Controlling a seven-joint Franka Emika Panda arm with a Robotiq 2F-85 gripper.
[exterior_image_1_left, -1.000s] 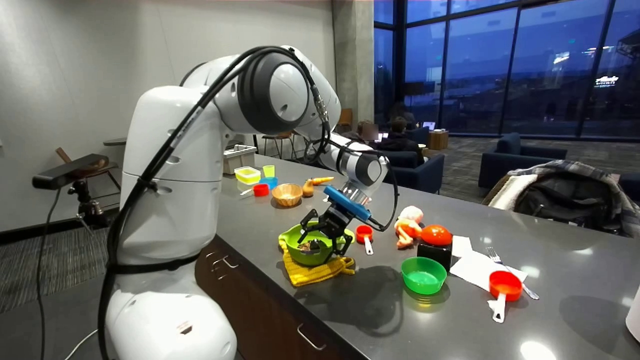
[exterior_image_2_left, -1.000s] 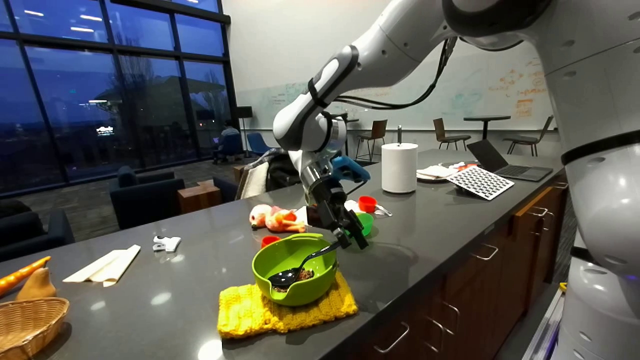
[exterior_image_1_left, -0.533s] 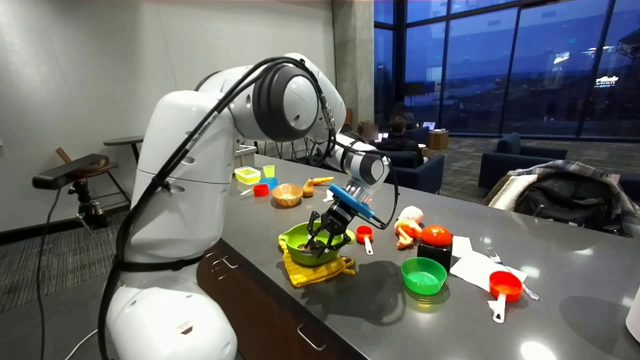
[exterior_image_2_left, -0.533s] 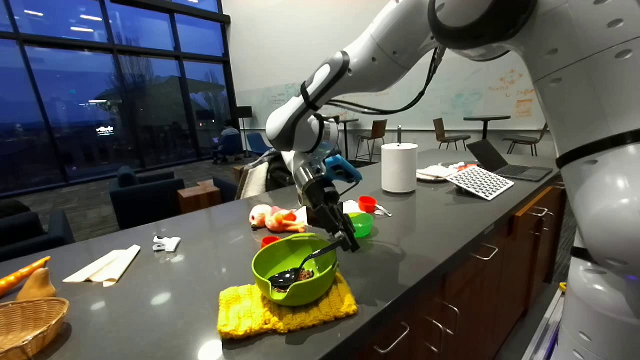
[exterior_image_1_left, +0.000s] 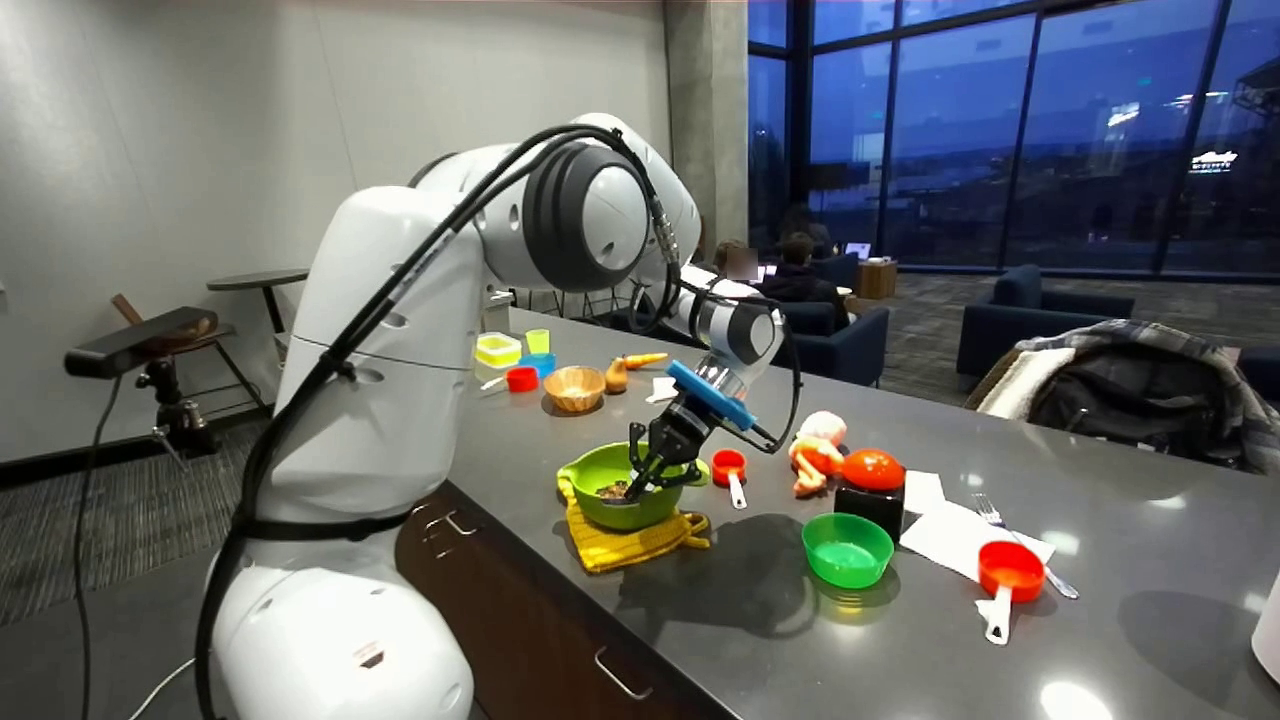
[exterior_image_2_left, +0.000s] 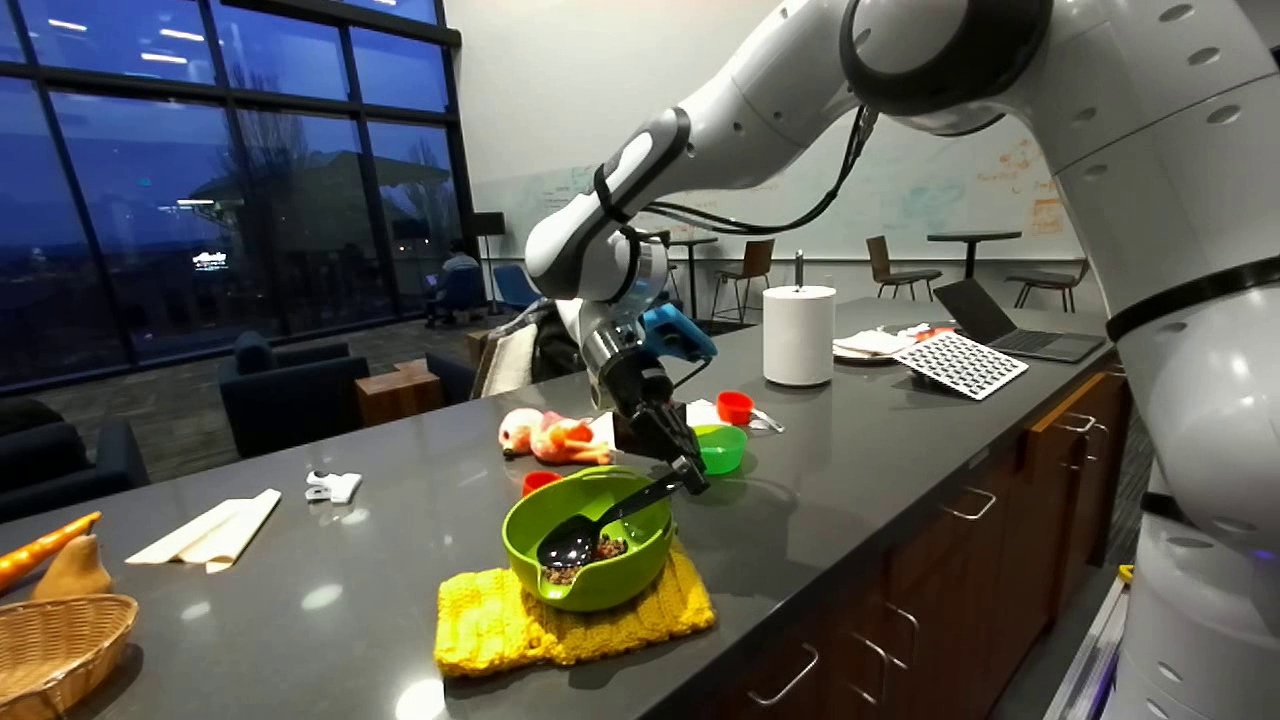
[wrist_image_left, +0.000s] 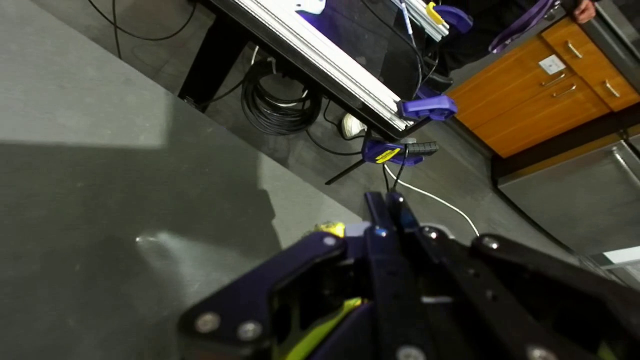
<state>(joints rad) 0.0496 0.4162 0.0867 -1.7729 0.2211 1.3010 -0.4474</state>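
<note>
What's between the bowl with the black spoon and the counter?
A yellow knitted cloth: the bowl rests on it, with the counter below. Both exterior views show this.

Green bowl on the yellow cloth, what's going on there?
The robot's gripper is shut on the handle end of a black spoon. The spoon's head is inside the green bowl, near some brown bits, and its handle slants up past the rim. The bowl stands on the yellow cloth.
</note>
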